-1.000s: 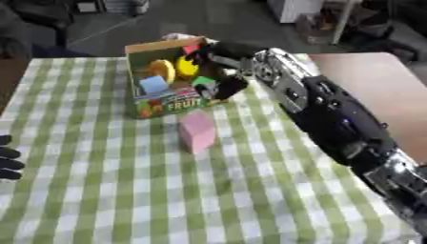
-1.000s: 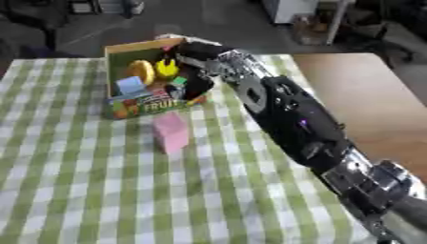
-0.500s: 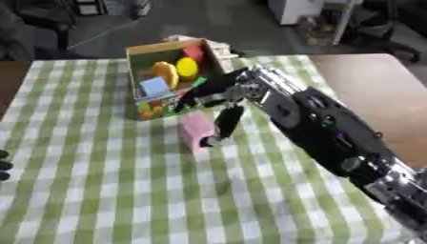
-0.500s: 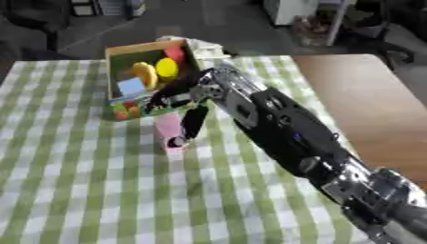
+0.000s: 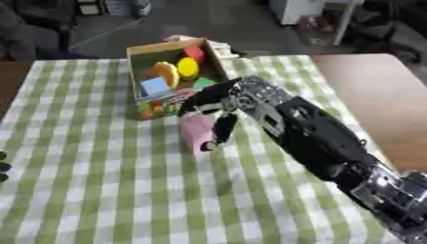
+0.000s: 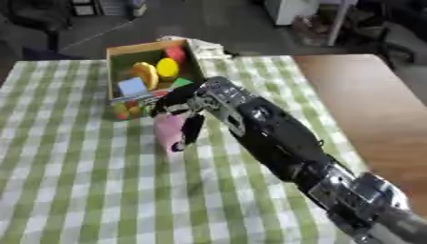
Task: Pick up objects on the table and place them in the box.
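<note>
Your right hand (image 5: 218, 110) is over the pink upright block (image 5: 197, 133), thumb (image 5: 223, 127) hanging down along the block's right side and touching it or very nearly so, the fingers reaching over its top. The fingers are spread and mostly straight, not curled round the block, so the hand counts as open and the block is not held. You are at the reach-and-grasp step for this piece. The next move, as I judge it, calls for bringing thumb and fingers onto opposite faces of the block, closing on it, then lifting it clear and carrying it the short way back to the box.

The block stands on the green-and-white checked cloth covering the surface (image 5: 100, 190), just in front of the open cardboard box (image 5: 139, 62), toward the far middle of the surface. The box already holds several coloured pieces: yellow, orange, red, blue and green. Take care not to tip the block or knock the box's printed front wall. Your left hand (image 5: 3, 167) shows only as dark fingertips at the surface's left edge, idle; you cannot tell its state.
</note>
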